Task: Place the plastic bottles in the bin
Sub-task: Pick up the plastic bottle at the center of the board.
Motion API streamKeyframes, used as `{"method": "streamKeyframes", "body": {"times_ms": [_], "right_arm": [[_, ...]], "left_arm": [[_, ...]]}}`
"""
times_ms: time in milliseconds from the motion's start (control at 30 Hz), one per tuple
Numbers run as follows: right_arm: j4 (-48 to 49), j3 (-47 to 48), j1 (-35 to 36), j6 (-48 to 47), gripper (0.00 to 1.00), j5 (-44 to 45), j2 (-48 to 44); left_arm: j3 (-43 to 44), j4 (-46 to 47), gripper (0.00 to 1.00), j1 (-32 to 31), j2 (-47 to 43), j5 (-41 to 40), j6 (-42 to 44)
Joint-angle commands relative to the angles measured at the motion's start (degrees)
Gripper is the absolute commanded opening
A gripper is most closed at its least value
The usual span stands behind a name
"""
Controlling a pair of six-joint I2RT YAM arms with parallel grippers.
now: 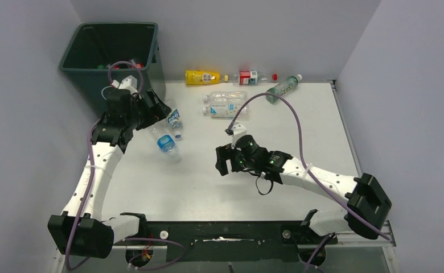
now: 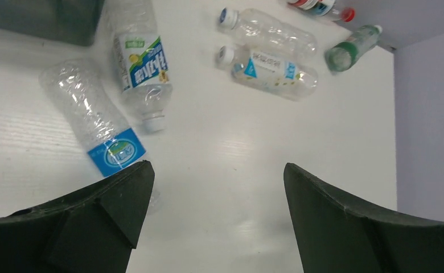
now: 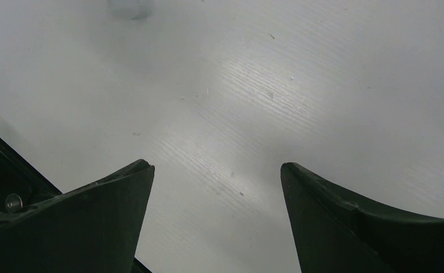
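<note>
The bin [image 1: 86,85] stood at the far left corner. Just beside it the left fingers [image 2: 106,222] were wide apart, holding nothing, next to two clear bottles [image 2: 143,68] lying on the bench [image 1: 197,182]. Five more plastic bottles [image 1: 225,109] lay toward the far side, and the right fingers [image 3: 94,222] were also apart, low over the bench middle.
</note>
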Motion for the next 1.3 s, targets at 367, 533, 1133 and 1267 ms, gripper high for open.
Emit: {"method": "streamKeyframes", "body": {"times_ms": [367,533,1133,1267], "right_arm": [[16.51,19.86,0.03,-9.78,0.68,-13.72,27.44],[21.01,24.23,0.17,-10.70,0.65,-16.44,34.50],[20.70,36.89,1.01,-12.69,0.66,-23.05,47.94],[19.80,38.71,1.67,-12.56,0.66,-22.26,50.04]], "left_arm": [[-7.34,5.14,0.85,0.65,-4.22,-4.67,0.32],[-6.50,4.15,0.86,1.38,-6.10,-4.76,0.94],[-7.37,5.37,0.86,4.21,-6.48,-1.56,2.17],[-7.37,5.40,0.86,4.47,-6.67,-1.34,2.13]]}}
